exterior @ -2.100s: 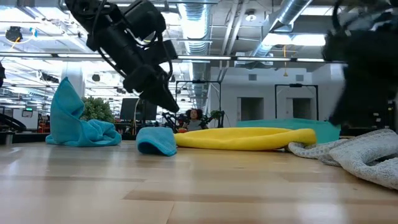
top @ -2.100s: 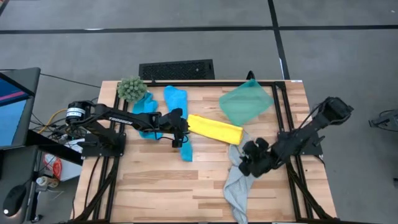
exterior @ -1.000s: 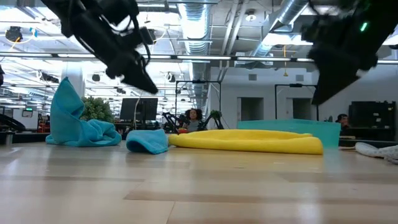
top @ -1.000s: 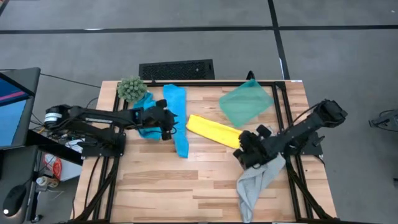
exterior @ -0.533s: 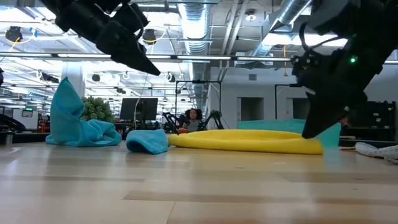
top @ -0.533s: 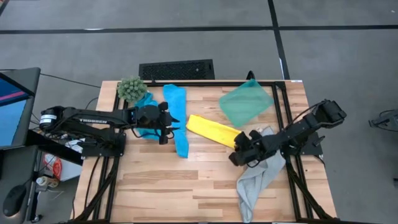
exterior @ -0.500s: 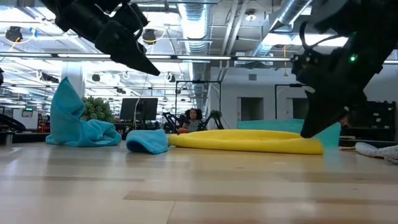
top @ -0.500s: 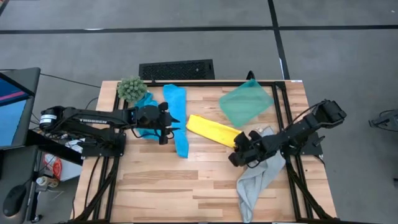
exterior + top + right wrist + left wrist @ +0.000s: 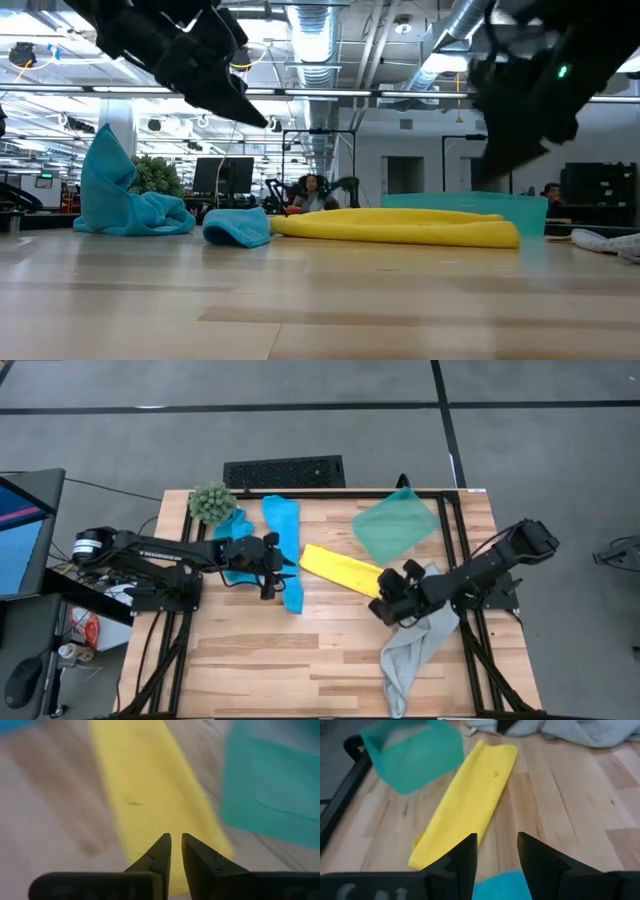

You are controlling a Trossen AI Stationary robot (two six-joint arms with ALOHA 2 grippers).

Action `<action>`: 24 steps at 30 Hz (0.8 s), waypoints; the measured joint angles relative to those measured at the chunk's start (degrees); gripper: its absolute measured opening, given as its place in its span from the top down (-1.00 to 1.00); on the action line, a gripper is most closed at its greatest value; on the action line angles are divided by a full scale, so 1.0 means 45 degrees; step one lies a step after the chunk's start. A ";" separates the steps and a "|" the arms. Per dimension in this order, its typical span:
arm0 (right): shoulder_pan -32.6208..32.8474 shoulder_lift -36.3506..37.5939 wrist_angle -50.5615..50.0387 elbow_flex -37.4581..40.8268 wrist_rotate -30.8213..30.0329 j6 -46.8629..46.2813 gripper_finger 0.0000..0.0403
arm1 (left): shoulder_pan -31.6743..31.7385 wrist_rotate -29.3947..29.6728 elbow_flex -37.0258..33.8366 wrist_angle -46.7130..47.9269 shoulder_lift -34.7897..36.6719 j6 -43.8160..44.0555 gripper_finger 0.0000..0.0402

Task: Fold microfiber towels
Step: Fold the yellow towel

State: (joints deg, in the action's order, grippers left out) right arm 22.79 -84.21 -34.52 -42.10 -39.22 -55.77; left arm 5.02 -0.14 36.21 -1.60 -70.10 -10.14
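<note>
Since half a second ago: left gripper [image 9: 272,566] moved slightly toward table centre; right gripper [image 9: 388,596] rose from beside the yellow towel's end; towels unmoved.

High view. Yellow towel [image 9: 340,569]: flat diagonal strip, mid-table. Long blue towel [image 9: 285,550]: strip running from far edge toward centre, just left of the yellow one. Crumpled blue towel [image 9: 237,548]: under the left arm, beside the fuzzy green plant [image 9: 210,503]. Grey towel [image 9: 412,648]: limp, trailing to the near edge, under the right arm. Green bin [image 9: 396,525]: far right.

Low view. Both grippers hang above the wooden table [image 9: 320,310], clear of all cloth. Yellow towel [image 9: 400,226] lies flat; a blue fold [image 9: 237,227] touches its end.

Left wrist view. Fingers [image 9: 461,857] moderately parted, empty, over blue cloth [image 9: 500,887]; yellow towel [image 9: 470,802] ahead.

Right wrist view. Fingers [image 9: 159,851] nearly closed, a narrow gap showing, empty, above the yellow towel [image 9: 150,790]; bin [image 9: 272,785] beside.
</note>
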 joint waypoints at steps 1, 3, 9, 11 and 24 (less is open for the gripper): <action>-0.0178 -0.0123 0.0126 0.0141 0.0169 0.0024 0.67 | -0.0003 0.0000 0.0000 -0.0006 -0.0135 0.0042 0.33; -0.0394 -0.0335 0.0537 0.0554 0.0697 0.0073 0.68 | -0.0010 0.0000 0.0004 -0.0159 -0.0465 0.0086 0.33; -0.0346 -0.1493 0.2645 0.1106 0.2009 -0.0189 0.68 | -0.0029 0.0000 0.0000 -0.0304 -0.1194 0.0100 0.33; -0.0107 -0.1750 0.3496 0.1071 0.2327 -0.0314 0.68 | -0.0034 -0.0019 0.0001 -0.0471 -0.1341 0.0095 0.33; 0.1523 -0.3174 0.6096 -0.2241 0.2956 0.1789 0.68 | -0.0244 -0.0970 0.0005 -0.2963 -0.1661 0.0061 0.33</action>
State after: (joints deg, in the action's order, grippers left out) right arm 29.64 -98.50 -7.09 -52.18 -25.92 -47.72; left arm 3.92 -4.51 36.23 -14.93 -77.57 -9.87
